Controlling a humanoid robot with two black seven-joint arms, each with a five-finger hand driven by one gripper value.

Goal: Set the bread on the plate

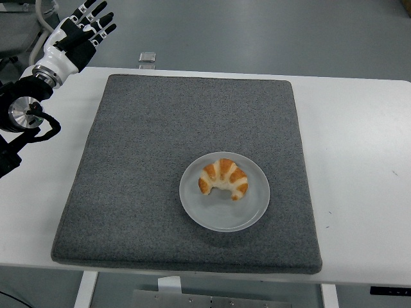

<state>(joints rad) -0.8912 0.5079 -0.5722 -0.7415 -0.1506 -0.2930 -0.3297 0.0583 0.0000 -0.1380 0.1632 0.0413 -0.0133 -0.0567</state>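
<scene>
You have the bread point(223, 179) lying on the plate point(224, 215), slightly toward the plate's far side; the plate sits on the grey mat point(148, 160), nearer the desk's point(359, 147) near edge and a little right of centre. Your left hand point(76, 37) is raised over the far left corner of the desk, fingers spread apart and holding nothing, well apart from the plate.

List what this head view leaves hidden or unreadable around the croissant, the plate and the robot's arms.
- Right arm: not in the head view at all.
- Left arm: cut off by the left edge; only the left hand, fingers spread, and the forearm show.
- Underside of the croissant: hidden where it rests on the plate.
- Small object beyond the table's far edge: too small to identify.
</scene>
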